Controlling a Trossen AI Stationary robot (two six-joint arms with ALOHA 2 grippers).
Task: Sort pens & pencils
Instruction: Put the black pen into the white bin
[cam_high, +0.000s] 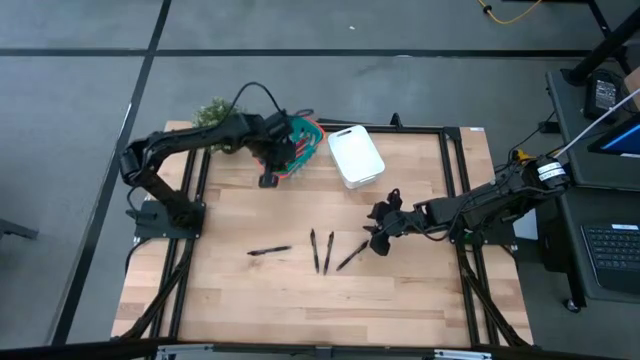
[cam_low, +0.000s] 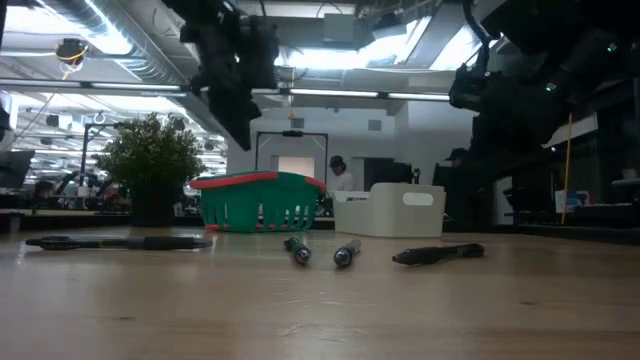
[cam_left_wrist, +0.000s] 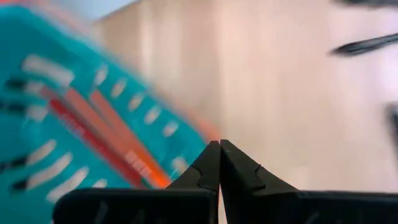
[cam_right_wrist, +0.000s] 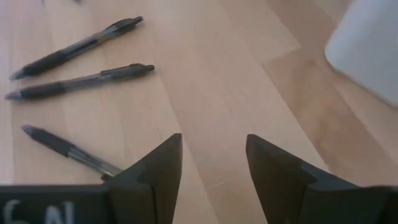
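Note:
Several black pens lie flat on the wooden table: one (cam_high: 268, 251) to the left, two side by side (cam_high: 321, 251), and one slanted (cam_high: 352, 256). Red and orange pencils (cam_left_wrist: 106, 134) lie inside the green basket (cam_high: 303, 140) at the far side. My left gripper (cam_high: 268, 176) hangs shut and empty above the table, just at the basket's near side. My right gripper (cam_high: 378, 238) stands open over the table right of the slanted pen (cam_right_wrist: 68, 149), with bare wood between its fingers.
A white bin (cam_high: 355, 156) stands right of the basket at the far side, and a small potted plant (cam_high: 212, 112) sits at the far left corner. Bare wood lies near the table's front edge, below the pens.

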